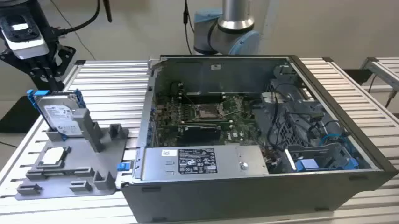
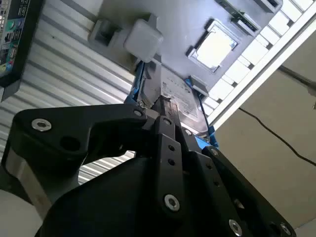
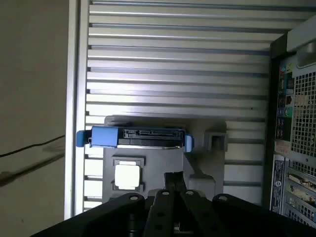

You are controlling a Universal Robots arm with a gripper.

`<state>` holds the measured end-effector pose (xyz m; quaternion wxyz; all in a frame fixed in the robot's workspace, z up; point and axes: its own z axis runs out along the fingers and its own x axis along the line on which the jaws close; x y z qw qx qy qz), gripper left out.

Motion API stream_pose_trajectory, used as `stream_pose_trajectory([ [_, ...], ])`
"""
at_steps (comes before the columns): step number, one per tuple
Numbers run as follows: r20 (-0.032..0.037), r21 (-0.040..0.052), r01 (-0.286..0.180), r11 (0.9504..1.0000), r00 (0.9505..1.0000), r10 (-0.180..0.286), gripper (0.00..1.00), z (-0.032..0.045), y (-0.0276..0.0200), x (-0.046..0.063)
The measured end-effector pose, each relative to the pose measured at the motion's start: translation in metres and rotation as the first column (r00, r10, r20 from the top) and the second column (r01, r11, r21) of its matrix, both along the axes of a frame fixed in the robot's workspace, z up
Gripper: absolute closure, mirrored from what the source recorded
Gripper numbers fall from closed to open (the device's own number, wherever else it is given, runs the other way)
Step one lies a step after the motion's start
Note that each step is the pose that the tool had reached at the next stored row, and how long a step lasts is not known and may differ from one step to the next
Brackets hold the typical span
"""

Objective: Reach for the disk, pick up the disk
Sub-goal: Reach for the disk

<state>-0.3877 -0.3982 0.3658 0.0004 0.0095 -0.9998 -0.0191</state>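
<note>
The disk (image 1: pixel 59 114) stands on edge in a grey holder (image 1: pixel 74 173) at the exterior view's left, its white label facing out and blue rails along its edges. My gripper (image 1: pixel 45 78) hangs just above and behind the disk's top edge, apart from it. In the second wrist view the black fingers come together at the gripper (image 2: pixel 163 106), right over the disk (image 2: pixel 177 95). The first wrist view looks down on the disk's connector edge (image 3: pixel 143 137), with the gripper (image 3: pixel 174 178) shut and holding nothing.
A small white-grey part (image 1: pixel 55 155) lies flat in the holder, in front of the disk. An open computer case (image 1: pixel 249 198) stands on the slatted metal table (image 1: pixel 112 84), on the exterior view's right side of the holder. Another robot arm's base (image 1: pixel 224 32) stands behind the case.
</note>
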Motion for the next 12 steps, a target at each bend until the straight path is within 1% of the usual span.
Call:
stream_pose_trajectory([
  [10, -0.0001, 0.0, 0.0, 1.0, 1.0, 0.0, 1.0, 0.0, 0.0001, 0.0],
  [11, -0.0002, -0.0002, 0.0, 1.0, 1.0, 0.0, 1.0, 0.0001, 0.0017, 0.0],
  [12, -0.0001, -0.0001, 0.0, 1.0, 1.0, 0.0, 1.0, 0.0, 0.0044, 0.0],
])
